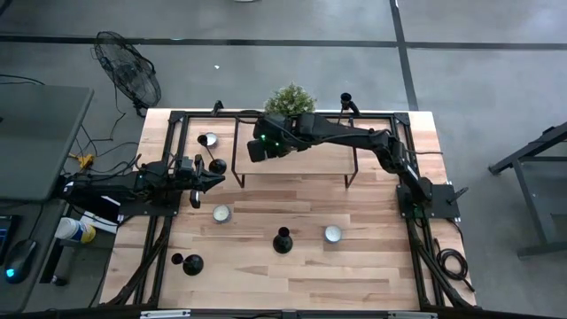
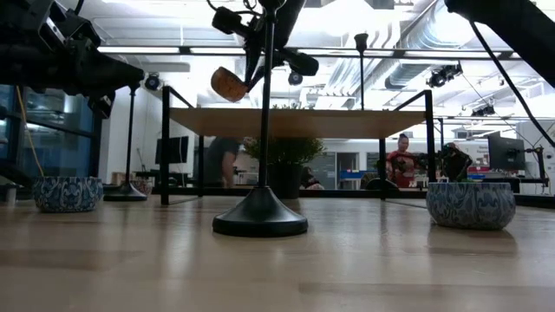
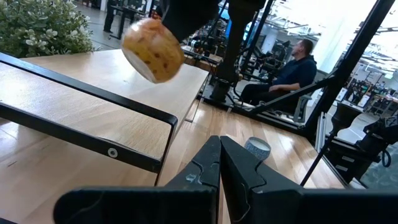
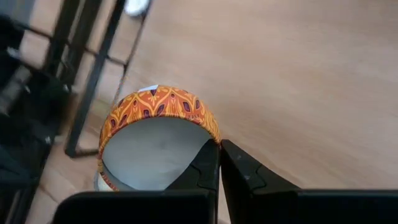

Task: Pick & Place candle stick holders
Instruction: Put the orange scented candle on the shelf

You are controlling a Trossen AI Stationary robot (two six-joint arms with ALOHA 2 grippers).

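Nearest, one black candle stick holder stands untouched on the desk while the right gripper, jaws pinched on an orange patterned cup's rim, carries it over the shelf; the left gripper waits, jaws closed empty.

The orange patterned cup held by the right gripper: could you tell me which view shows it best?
The right wrist view: the orange cup is left of centre in it, rim pinched in the shut right gripper. Left wrist and low views show it blurred or small; the high view hides it.

We see an orange patterned candle above the raised shelf, a potted plant behind, and a fan off-table.
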